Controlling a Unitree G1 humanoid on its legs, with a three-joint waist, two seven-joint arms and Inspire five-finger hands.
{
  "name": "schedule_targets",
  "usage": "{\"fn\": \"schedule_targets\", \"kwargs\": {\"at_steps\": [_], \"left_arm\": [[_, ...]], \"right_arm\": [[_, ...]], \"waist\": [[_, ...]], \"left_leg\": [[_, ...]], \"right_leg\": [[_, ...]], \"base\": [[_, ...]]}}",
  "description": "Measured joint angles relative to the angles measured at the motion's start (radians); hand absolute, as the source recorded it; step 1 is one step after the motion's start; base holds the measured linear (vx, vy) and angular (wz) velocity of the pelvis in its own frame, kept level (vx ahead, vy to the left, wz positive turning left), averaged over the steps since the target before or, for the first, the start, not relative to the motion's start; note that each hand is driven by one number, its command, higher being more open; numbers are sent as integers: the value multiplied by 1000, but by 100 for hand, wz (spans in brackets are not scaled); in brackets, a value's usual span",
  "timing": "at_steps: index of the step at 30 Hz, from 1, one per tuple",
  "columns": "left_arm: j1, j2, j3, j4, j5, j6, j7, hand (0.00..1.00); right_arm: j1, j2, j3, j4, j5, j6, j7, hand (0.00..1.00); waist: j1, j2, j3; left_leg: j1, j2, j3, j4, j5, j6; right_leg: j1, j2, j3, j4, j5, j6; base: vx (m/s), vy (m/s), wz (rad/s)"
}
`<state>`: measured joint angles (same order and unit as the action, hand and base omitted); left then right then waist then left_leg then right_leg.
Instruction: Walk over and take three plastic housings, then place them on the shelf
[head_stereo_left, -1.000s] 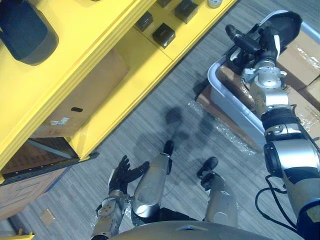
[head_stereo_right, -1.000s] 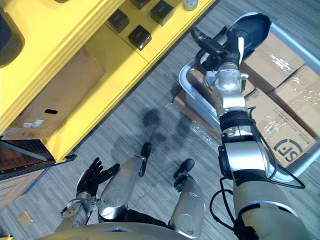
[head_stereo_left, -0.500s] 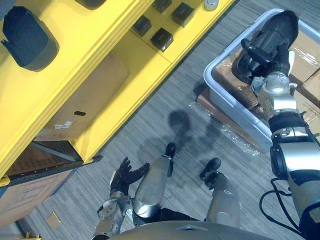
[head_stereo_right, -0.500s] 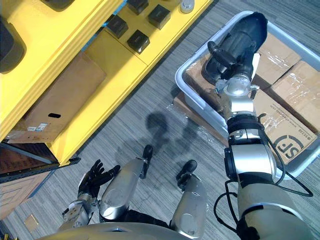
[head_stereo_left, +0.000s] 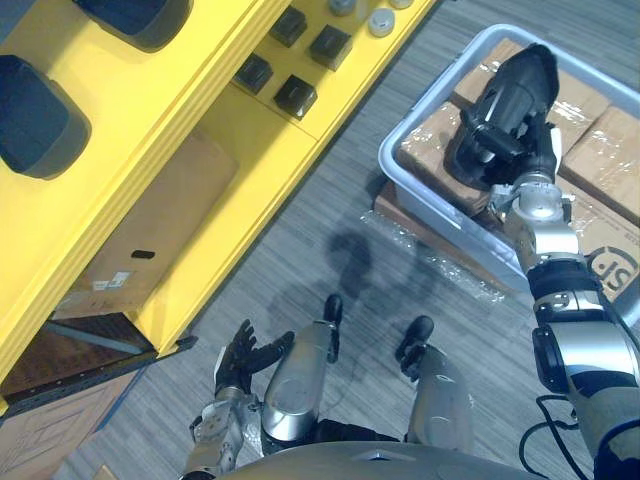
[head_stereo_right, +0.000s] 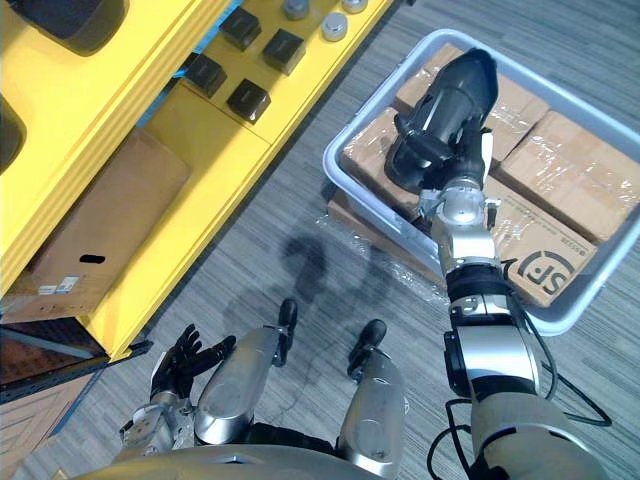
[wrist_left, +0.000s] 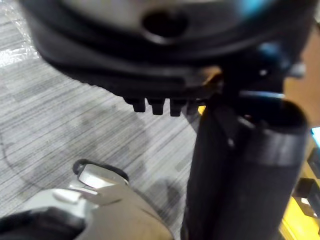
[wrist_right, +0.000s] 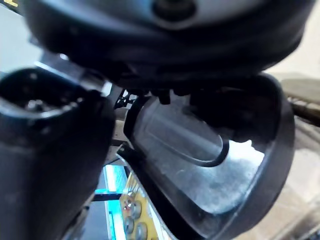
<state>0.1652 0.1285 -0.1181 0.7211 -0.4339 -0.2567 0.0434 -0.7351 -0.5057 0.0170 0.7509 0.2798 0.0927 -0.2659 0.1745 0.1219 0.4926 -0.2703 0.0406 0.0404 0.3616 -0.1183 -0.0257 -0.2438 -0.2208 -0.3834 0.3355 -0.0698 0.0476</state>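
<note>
My right hand (head_stereo_left: 487, 148) is shut on a dark, elongated plastic housing (head_stereo_left: 517, 88), which it holds above the grey bin (head_stereo_left: 402, 171). Seen from the right wrist, the housing's hollow inside (wrist_right: 210, 172) lies just past the curled fingers and the thumb (wrist_right: 45, 150). Two more dark housings (head_stereo_left: 38, 118) (head_stereo_left: 140, 14) rest on the top of the yellow shelf (head_stereo_left: 190, 130) at the upper left. Low by my side, my left hand (head_stereo_left: 238, 358) hangs open and holds nothing; its thumb (wrist_left: 240, 170) stands over grey carpet.
The bin holds several plastic-wrapped cardboard boxes (head_stereo_right: 560, 190). Small black boxes (head_stereo_left: 295, 95) and round caps (head_stereo_left: 381, 21) sit on a lower level of the shelf. A large cardboard box (head_stereo_left: 150, 235) stands under the shelf. Grey carpet lies between shelf and bin.
My right hand still holds the housing and the arm has come lower over the bin. The camera has shifted, bringing more of the bin into view. The left hand stays put.
</note>
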Motion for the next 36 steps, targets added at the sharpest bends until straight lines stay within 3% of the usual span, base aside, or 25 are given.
{"fn": "schedule_targets", "kwargs": {"at_steps": [4,11,14,16,19,24,29,30,33,36], "left_arm": [[0,16,15,9,0,0,3,100],[1,25,19,6,0,18,19,100],[1,30,38,4,1,22,19,100],[2,29,48,4,1,22,20,100],[2,30,57,3,0,21,8,100],[3,31,60,2,1,21,-17,100],[26,25,84,-29,4,20,-40,100],[35,25,86,-40,9,18,-47,100],[38,25,93,-44,9,13,-57,100],[44,28,98,-48,7,11,-120,100]], "right_arm": [[54,28,0,-1,0,0,30,100],[138,39,-5,-50,0,4,66,100],[184,56,-4,-91,-1,-7,67,100],[195,73,-6,-88,-1,-38,51,100],[215,102,-5,-76,-46,-129,6,100],[217,114,-9,-80,-118,-246,-27,100],[210,67,-36,-192,-127,-387,-31,100],[209,27,-49,-241,-155,-443,-52,100],[203,7,-85,-297,-154,-507,-76,100],[215,6,-111,-320,-154,-524,-84,100]], "waist": [[-8,-41,-20],[-15,-61,-21],[-17,-85,-18],[-16,-95,-19],[-15,-105,-14],[-15,-106,-13],[-19,-107,-10],[-19,-107,-8],[-21,-114,-4],[-35,-118,-1]], "left_leg": [[2,5,10,3,-6,2],[18,7,16,0,-9,5],[17,8,18,-2,-9,5],[17,8,18,-3,-9,5],[15,8,22,-6,-10,6],[12,6,25,-10,-12,9],[15,5,23,-15,-12,9],[20,5,20,-15,-12,9],[27,5,20,-17,-12,9],[40,5,20,-16,-18,12]], "right_leg": [[5,6,6,-17,10,3],[27,13,9,-42,20,9],[27,14,10,-44,20,10],[30,15,9,-50,25,7],[30,16,9,-63,33,9],[29,16,8,-74,39,10],[33,17,6,-75,40,10],[39,17,4,-76,40,11],[44,18,4,-77,40,11],[56,20,6,-88,41,12]], "base": [[3,23,-8],[-3,13,-2],[0,0,0],[0,0,0],[8,8,-1],[25,14,-1],[32,2,1],[35,4,5],[11,2,1],[-14,7,-1]]}}
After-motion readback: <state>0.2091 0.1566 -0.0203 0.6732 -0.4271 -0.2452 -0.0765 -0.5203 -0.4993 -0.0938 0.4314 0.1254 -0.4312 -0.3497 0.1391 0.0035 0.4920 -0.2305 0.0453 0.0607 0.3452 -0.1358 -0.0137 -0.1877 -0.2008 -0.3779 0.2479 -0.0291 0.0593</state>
